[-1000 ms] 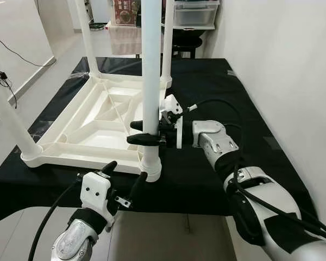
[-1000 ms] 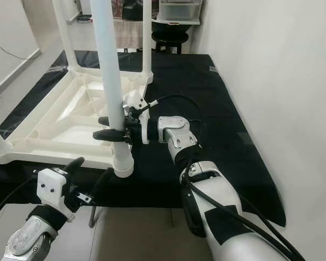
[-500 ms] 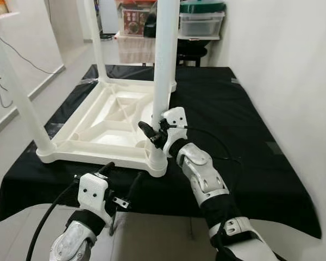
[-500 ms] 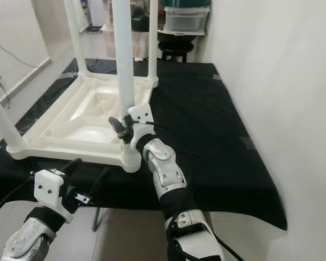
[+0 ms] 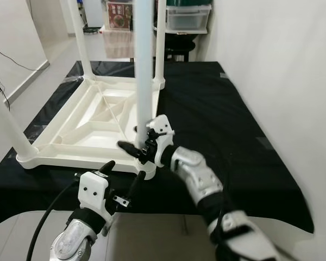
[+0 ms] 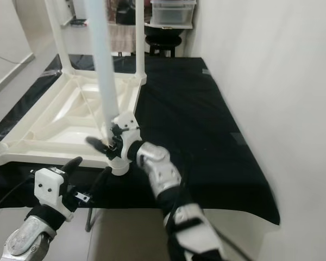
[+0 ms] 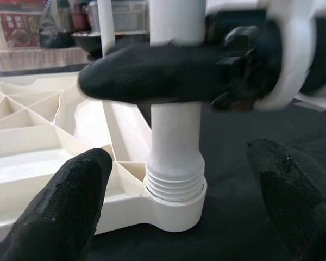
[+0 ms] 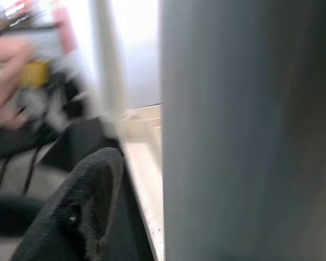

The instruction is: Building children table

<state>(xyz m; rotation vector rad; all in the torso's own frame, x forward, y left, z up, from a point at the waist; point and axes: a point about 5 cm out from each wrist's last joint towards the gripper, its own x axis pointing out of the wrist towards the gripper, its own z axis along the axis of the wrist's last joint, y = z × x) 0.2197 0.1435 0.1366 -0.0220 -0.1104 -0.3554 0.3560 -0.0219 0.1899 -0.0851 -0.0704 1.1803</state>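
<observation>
A white children's table (image 5: 92, 130) lies upside down on a black cloth. Its near right leg (image 5: 144, 81) stands upright, its threaded end (image 7: 174, 187) sitting in the corner socket (image 7: 176, 215). My right gripper (image 5: 138, 148) is open around this leg just above the socket; one black finger (image 7: 152, 73) crosses the leg's front. The right wrist view is blurred, with the leg (image 8: 244, 130) up close beside a black finger (image 8: 81, 206). My left gripper (image 5: 123, 175) hangs open below the table's front edge, facing the socket and holding nothing.
Three other legs (image 5: 79, 38) (image 5: 160, 43) (image 5: 8, 125) stand up from the remaining corners. The black cloth (image 5: 223, 125) stretches to the right, up to a white wall (image 5: 293, 81). Storage boxes (image 5: 187, 16) and a dark stool stand behind the table. Bare floor lies on the left.
The camera has shifted. My right wrist has turned around the leg and is now lower, close to the socket. The left gripper has stayed open in place.
</observation>
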